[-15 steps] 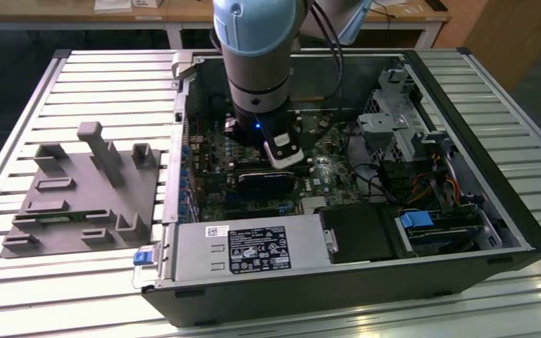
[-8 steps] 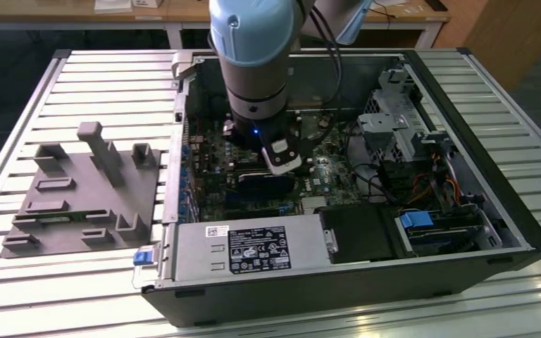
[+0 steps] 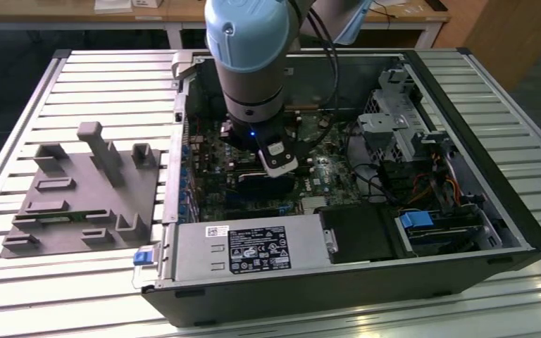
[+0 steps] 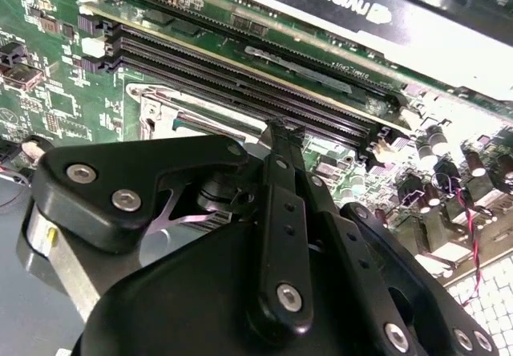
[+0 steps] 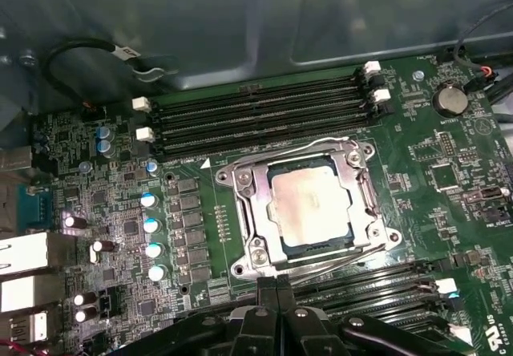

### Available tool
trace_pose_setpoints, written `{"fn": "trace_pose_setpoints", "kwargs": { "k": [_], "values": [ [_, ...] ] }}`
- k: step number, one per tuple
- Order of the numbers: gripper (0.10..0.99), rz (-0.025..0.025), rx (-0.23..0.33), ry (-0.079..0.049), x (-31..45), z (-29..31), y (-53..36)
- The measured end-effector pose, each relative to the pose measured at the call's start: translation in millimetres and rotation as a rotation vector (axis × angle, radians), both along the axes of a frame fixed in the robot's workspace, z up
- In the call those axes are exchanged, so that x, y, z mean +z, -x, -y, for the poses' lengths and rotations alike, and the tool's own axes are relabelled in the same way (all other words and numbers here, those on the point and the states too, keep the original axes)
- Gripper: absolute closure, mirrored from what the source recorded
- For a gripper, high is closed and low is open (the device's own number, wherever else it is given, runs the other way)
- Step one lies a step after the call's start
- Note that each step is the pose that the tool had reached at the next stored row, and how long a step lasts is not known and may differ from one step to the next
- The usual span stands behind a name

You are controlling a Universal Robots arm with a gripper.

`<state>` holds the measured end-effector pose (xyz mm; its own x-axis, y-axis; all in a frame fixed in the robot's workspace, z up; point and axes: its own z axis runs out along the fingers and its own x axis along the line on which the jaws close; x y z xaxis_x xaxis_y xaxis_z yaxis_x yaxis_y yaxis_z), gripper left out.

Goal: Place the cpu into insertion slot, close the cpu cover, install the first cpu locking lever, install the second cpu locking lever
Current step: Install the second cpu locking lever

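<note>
The cpu (image 5: 309,204), a dull grey square chip, lies seated in the insertion slot (image 5: 377,229) on the green board. The cpu cover (image 5: 253,212), a silvery frame plate, lies down flat around it. Thin wire levers run along the socket's sides, one of them (image 5: 337,258) on the side nearest the fingers. My gripper (image 5: 277,285) hangs just off that side with its two black fingers pressed together and nothing between them. In the second wrist view the gripper (image 4: 282,131) ends beside a corner of the socket (image 4: 160,103). In the exterior view my gripper (image 3: 272,172) reaches down into the open computer case.
Long black memory slots (image 5: 256,107) flank the socket on two sides. A black card (image 4: 361,3) stands beyond them. The case holds a power supply (image 3: 242,250), a drive cage (image 3: 397,120) and loose cables. A grey fixture plate (image 3: 82,190) lies on the exterior view's left.
</note>
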<state>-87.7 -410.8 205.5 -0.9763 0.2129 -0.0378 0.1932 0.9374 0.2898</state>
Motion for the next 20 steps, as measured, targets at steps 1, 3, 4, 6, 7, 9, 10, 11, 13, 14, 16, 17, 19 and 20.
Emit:
{"fn": "trace_pose_setpoints", "kwargs": {
  "k": [1, 3, 4, 6, 7, 9, 10, 11, 13, 14, 16, 17, 19, 20],
  "values": [
    [0.980, 0.0000, 0.000, 0.000, -0.1, 0.0, 0.0],
    [0.980, 0.0001, 0.000, 0.000, -0.4, 0.0, 0.1],
    [0.980, 0.0002, 0.000, 0.000, -0.8, 0.0, 0.1],
    [0.980, 0.0001, 0.000, 0.000, -1.4, 0.0, 0.1],
    [0.980, -0.0001, 0.000, 0.000, -1.4, 0.0, 0.1],
    [0.980, 0.0000, 0.000, 0.000, -1.9, 0.0, 0.2],
    [0.980, 0.0000, 0.000, 0.000, -2.0, 0.0, 0.2],
    [0.980, 0.0001, 0.000, 0.000, -2.3, 0.0, 0.2],
    [0.980, 0.0002, 0.000, -0.001, -3.5, 0.0, 0.6],
    [0.980, 0.0001, 0.000, -0.001, -4.1, 0.0, 0.8],
    [0.980, 0.0001, 0.000, -0.001, -5.3, 0.0, 0.9],
    [0.980, 0.0000, 0.000, -0.001, -5.8, 0.0, 1.3],
    [0.980, -0.0001, 0.000, -0.001, -6.7, 0.1, 2.0],
    [0.980, 0.0000, 0.000, -0.003, -7.2, 0.0, 2.4]
  ]
}}
